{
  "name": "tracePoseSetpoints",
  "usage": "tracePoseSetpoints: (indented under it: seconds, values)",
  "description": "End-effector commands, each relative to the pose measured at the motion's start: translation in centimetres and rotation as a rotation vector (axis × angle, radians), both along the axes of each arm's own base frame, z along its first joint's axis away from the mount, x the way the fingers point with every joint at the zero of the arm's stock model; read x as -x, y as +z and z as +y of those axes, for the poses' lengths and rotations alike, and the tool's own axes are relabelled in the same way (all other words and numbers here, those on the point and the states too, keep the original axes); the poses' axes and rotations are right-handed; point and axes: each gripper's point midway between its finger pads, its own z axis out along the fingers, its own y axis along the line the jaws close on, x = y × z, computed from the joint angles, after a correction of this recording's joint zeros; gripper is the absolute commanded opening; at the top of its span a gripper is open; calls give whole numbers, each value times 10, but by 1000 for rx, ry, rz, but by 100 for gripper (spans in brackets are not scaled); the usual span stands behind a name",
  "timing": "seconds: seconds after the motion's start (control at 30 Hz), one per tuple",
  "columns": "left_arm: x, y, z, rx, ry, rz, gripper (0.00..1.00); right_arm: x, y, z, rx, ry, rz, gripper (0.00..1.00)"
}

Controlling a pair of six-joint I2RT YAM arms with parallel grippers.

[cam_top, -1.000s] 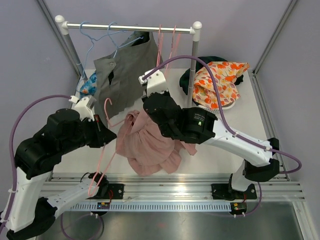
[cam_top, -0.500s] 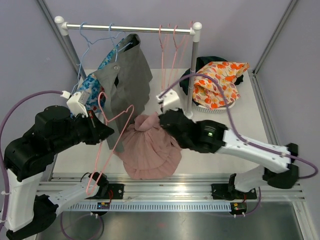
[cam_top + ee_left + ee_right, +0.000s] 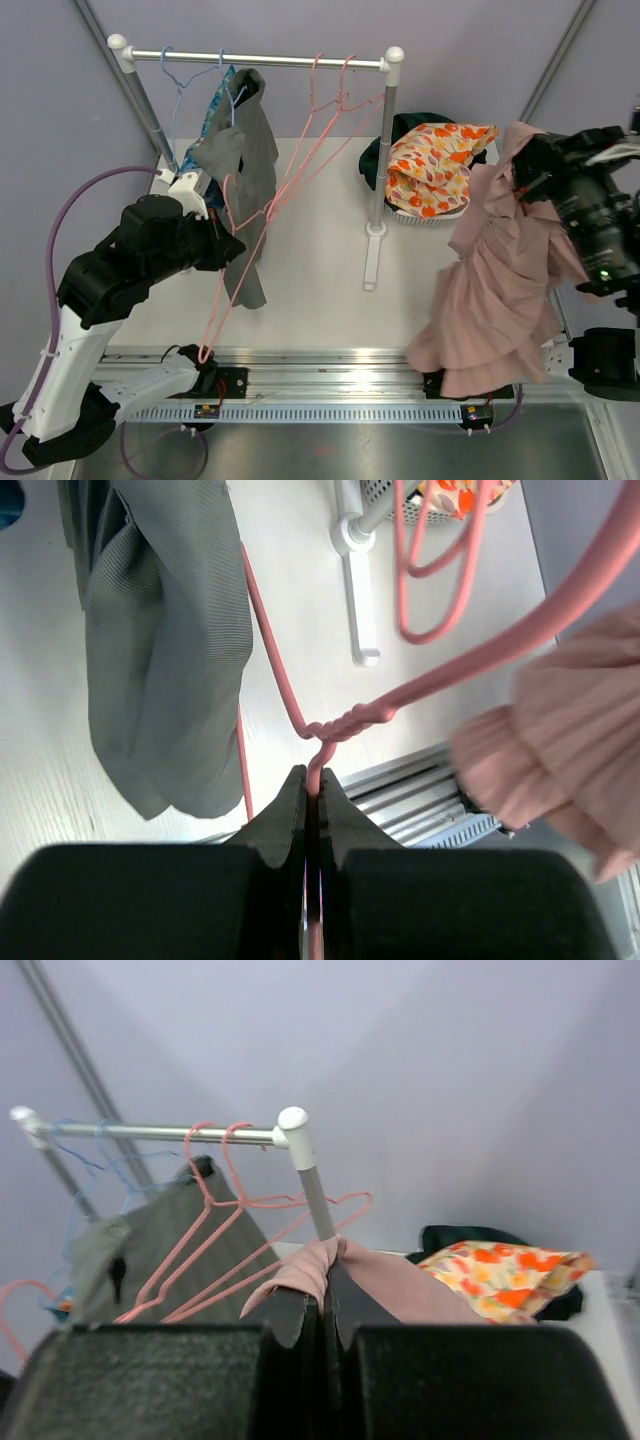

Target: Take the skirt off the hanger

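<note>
The dusty-pink skirt hangs free at the right side of the table, its top bunched in my right gripper, which is shut on it. The right wrist view shows pink fabric pinched between the closed fingers of the right gripper. The pink wire hanger is bare and apart from the skirt. My left gripper is shut on it at centre left. In the left wrist view the left gripper clamps the hanger just below its twisted neck, with the skirt blurred at the right.
A clothes rail crosses the back, with a grey garment and blue hangers on it at the left and two pink hangers nearer the right post. A basket with orange floral cloth sits at the back right.
My right arm swung from the table's middle to the far right, pulling the skirt off the hanger. The hanger stayed in my left gripper, which shifted slightly toward the rail.
</note>
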Motion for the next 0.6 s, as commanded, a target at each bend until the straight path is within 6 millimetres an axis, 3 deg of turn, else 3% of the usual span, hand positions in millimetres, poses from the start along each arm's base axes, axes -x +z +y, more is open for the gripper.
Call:
tracePoseSetpoints:
  seconds: [0.0,0.13,0.17,0.2,0.23,0.27,0.3,0.43,0.57]
  values:
    - [-26,20,-6,12,19,-129,0,-28,3,43,226,-141,-56,0]
    - [-41,22,-9,-18,32,-157,0,-37,38,54,225,-176,-157,0]
    - [-44,25,-11,-17,34,-169,0,-43,38,53,267,-197,-157,0]
    - [-49,24,-13,-26,34,-167,0,-55,34,71,323,-203,-148,0]
    - [-52,25,-15,-30,29,-173,0,-56,50,63,306,-205,-172,0]
    - [-55,27,-17,-31,28,-181,0,-69,43,56,376,-257,-145,0]
    - [-59,27,-20,-34,27,-181,0,-85,37,69,425,-280,-127,0]
    - [-67,32,-27,-22,13,-208,0,-113,69,20,348,-416,-192,0]
    - [-70,26,-30,-40,0,-203,0,-146,86,-27,327,-588,-241,0]
